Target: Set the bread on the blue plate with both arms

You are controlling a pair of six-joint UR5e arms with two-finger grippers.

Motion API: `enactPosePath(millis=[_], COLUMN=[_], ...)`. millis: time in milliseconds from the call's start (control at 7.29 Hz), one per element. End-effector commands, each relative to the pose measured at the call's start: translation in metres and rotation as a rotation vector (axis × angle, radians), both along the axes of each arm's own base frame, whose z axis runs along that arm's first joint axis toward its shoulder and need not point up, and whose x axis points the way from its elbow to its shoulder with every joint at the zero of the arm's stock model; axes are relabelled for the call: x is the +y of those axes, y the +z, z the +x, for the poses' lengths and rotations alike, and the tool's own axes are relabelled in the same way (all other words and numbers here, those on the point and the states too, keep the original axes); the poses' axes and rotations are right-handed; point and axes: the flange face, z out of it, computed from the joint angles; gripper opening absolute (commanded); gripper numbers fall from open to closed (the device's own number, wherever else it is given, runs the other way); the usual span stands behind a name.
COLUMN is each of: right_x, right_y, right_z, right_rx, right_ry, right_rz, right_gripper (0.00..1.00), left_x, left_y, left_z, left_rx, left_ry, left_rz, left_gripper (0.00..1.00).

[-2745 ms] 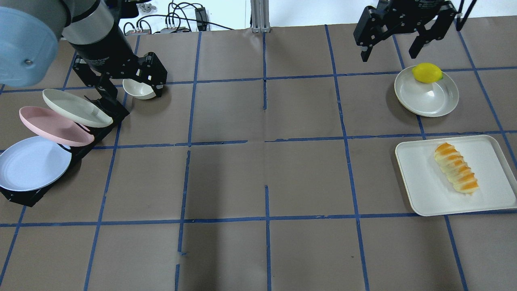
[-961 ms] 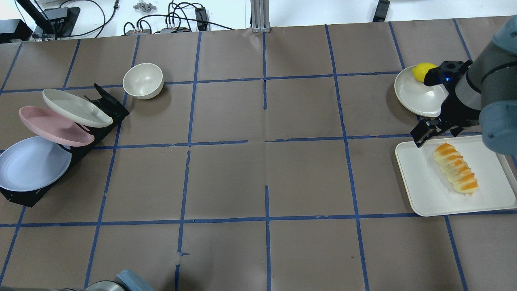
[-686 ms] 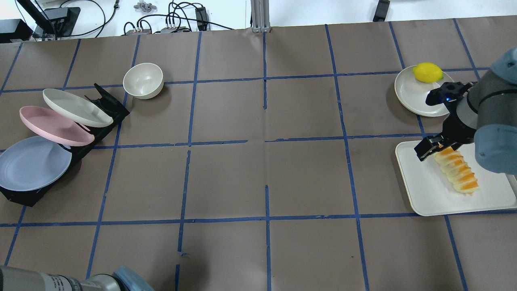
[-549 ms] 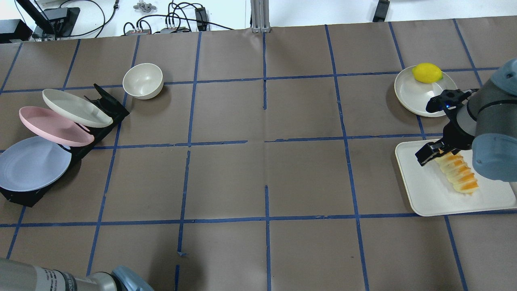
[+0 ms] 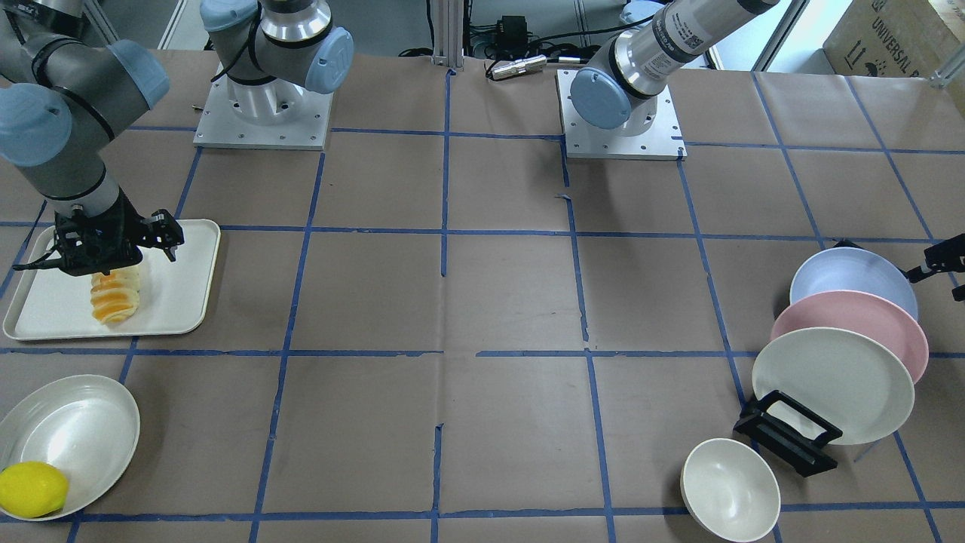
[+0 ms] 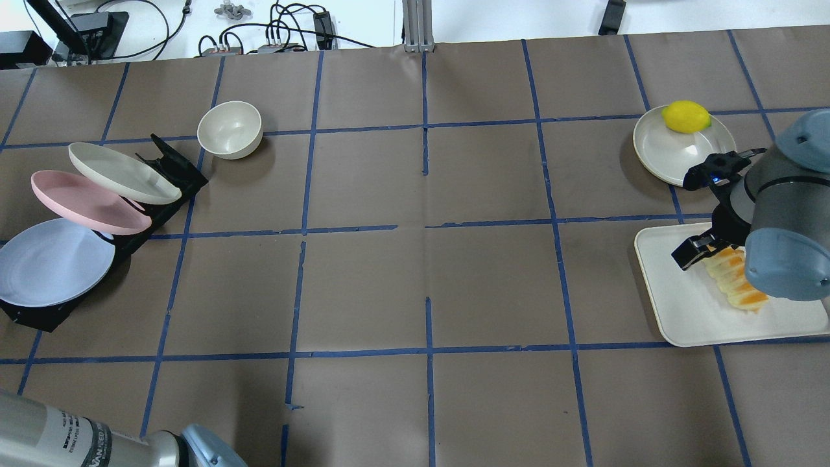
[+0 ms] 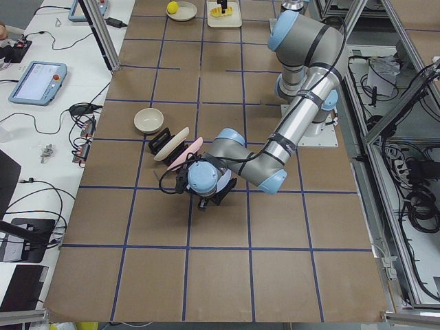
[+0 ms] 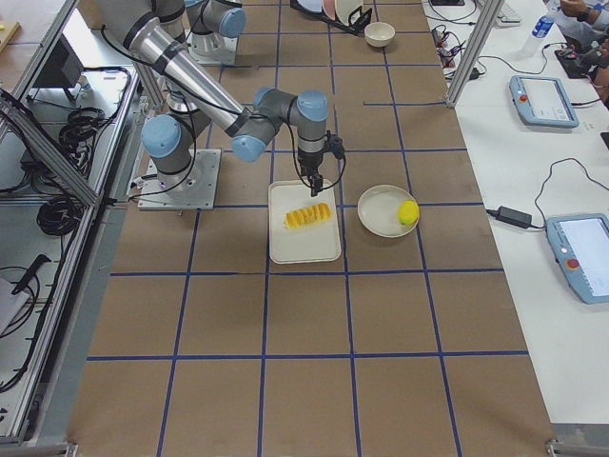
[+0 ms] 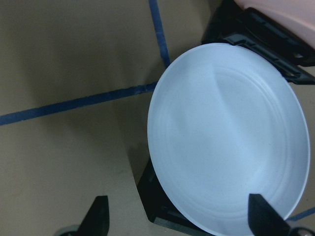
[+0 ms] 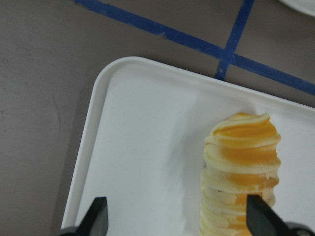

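Observation:
The bread (image 6: 736,285) lies on a white tray (image 6: 687,311) at the right. My right gripper (image 6: 697,250) is open and hangs just over the bread's far end. In the right wrist view the bread (image 10: 241,182) sits between the open fingertips, nearer the right one; the gripper (image 10: 177,221) holds nothing. The blue plate (image 6: 52,263) leans in the front slot of a black rack at the left. My left gripper (image 9: 182,221) is open and empty, close over the blue plate (image 9: 231,137). The left gripper is hidden in the overhead view.
A pink plate (image 6: 87,202) and a cream plate (image 6: 123,173) lean in the same black rack (image 6: 172,162). A cream bowl (image 6: 230,130) stands behind it. A lemon (image 6: 685,117) rests on a white plate (image 6: 674,159) behind the tray.
My right arm has moved from the lemon plate toward me, bringing its open gripper over the bread's end. My left arm left the rack's far end and now enters at the bottom left.

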Motion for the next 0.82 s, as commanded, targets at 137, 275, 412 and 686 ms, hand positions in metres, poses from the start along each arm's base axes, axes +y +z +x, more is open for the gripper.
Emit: enactPosePath(millis=[137, 275, 412, 686], right_x=[-0.007, -0.016, -0.026, -0.029], right_y=[-0.026, -0.031, -0.037, -0.058], right_z=[-0.039, -0.055, -0.065, -0.065], right_rx=[0.052, 0.057, 0.062, 0.041], right_ry=[0.114, 0.107, 0.098, 0.098], right_rz=[0.086, 0.092, 0.081, 0.086], right_gripper=[1.00, 1.00, 1.00, 0.97], left_x=[-0.031, -0.035, -0.036, -0.036], left_y=[-0.024, -0.034, -0.040, -0.041], left_z=[-0.038, -0.032, -0.028, -0.026], left_rx=[0.019, 0.026, 0.023, 0.017], left_ry=[-0.074, -0.078, -0.081, -0.081], left_rz=[0.032, 0.036, 0.031, 0.028], left_gripper=[0.90, 0.88, 0.86, 0.85])
